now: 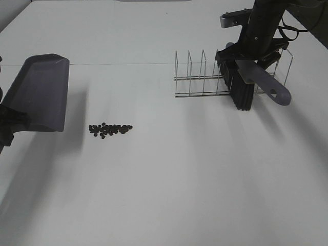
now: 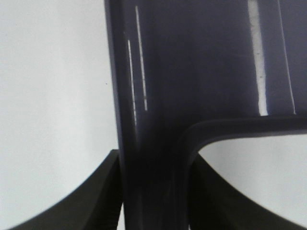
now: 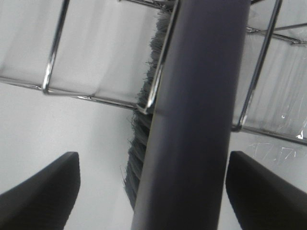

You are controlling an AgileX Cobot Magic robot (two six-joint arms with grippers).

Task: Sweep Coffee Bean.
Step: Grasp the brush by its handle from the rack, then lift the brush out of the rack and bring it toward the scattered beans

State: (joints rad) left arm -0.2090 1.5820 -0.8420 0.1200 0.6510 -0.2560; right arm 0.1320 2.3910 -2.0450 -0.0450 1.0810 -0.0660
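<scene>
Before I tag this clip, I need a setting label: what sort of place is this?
Likely a robot lab bench, not a kitchen: a bare white table, a staged pile of coffee beans, and a brush parked in a wire rack under a robot arm.

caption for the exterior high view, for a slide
Dustpan held at left, coffee beans piled mid-table, right gripper open over the brush in its wire rack.
</scene>
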